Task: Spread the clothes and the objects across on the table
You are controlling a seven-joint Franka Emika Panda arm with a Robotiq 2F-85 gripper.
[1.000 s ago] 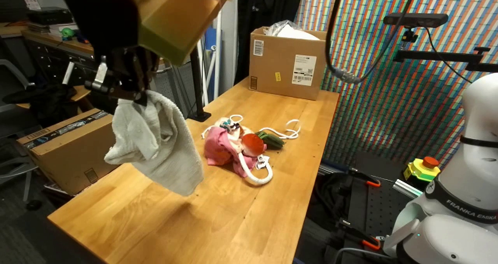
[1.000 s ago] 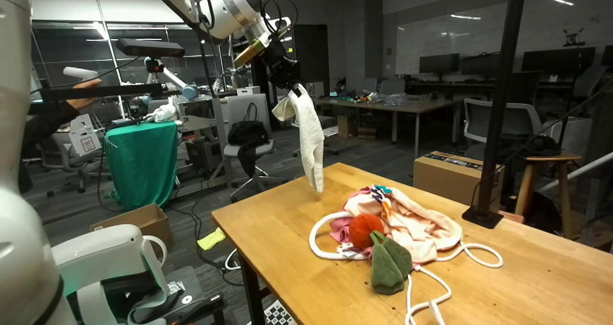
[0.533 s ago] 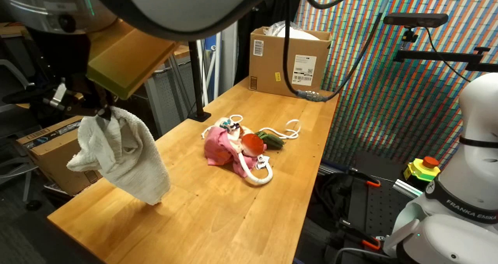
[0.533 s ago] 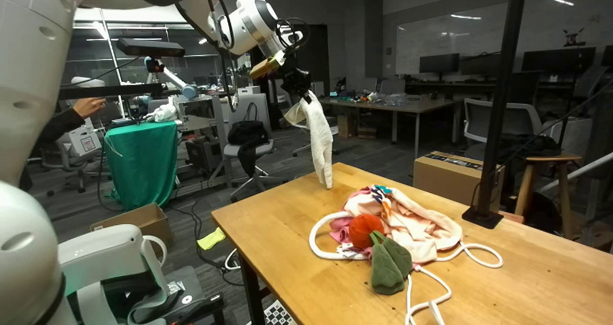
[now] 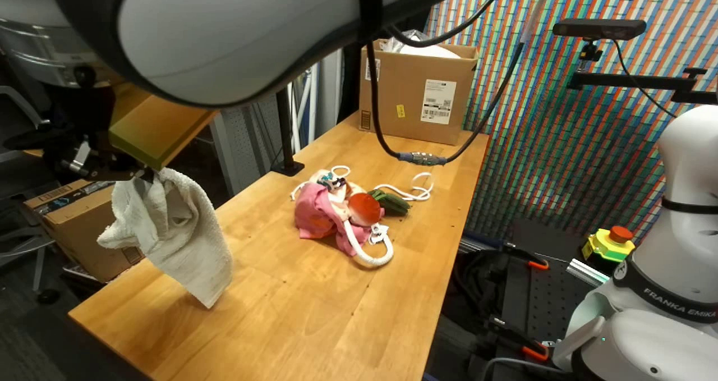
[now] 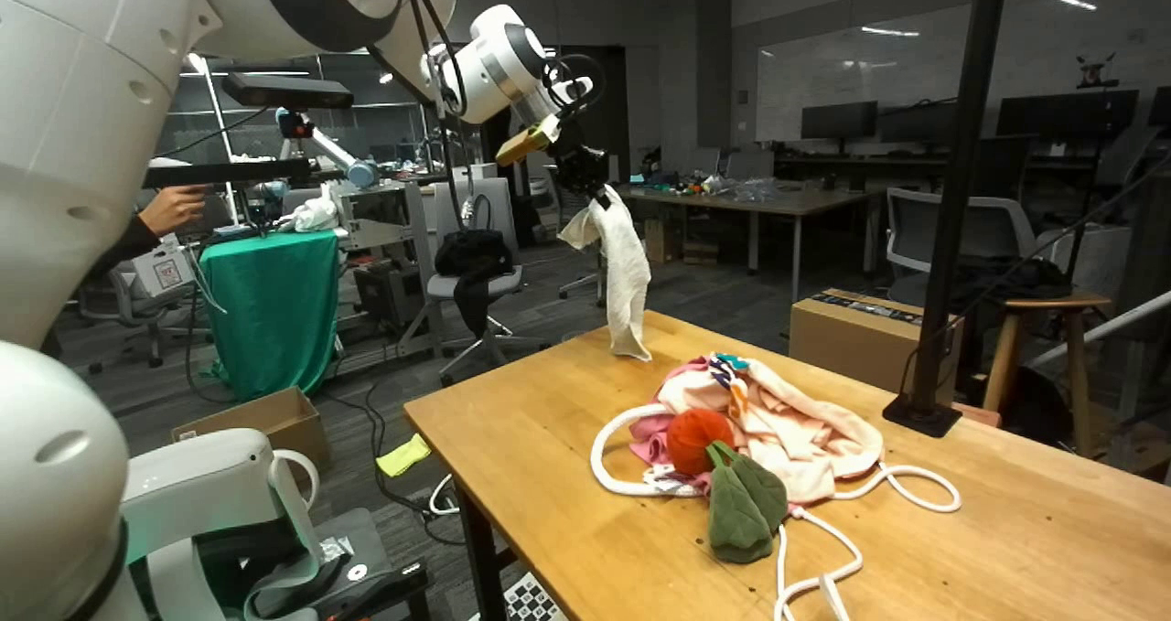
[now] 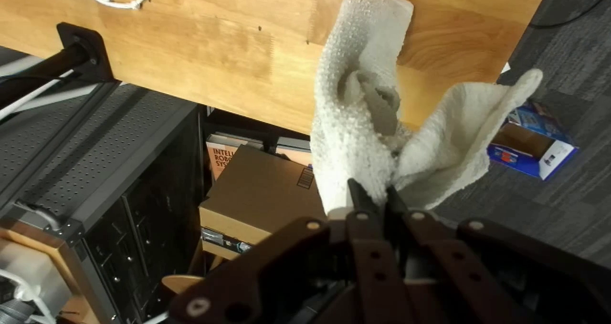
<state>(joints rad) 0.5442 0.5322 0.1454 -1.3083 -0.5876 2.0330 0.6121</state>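
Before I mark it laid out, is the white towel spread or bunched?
Bunched: pinched in the gripper, the white towel hangs in folds.

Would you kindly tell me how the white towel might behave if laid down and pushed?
The white towel would likely bunch up, since it hangs in limp folds from the end effector. Its nubby surface may resist sliding.

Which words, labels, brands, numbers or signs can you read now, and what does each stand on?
"FRANKA EMIKA": robot arm's black band.
"INTELL", "ROB", "SYS": book in the wrist view, line ends hidden.
Too small or blurred: the labels and yellow sticker on the open cardboard box; the dark tape on the brown box; the blue box; the white box.
No number is readable.
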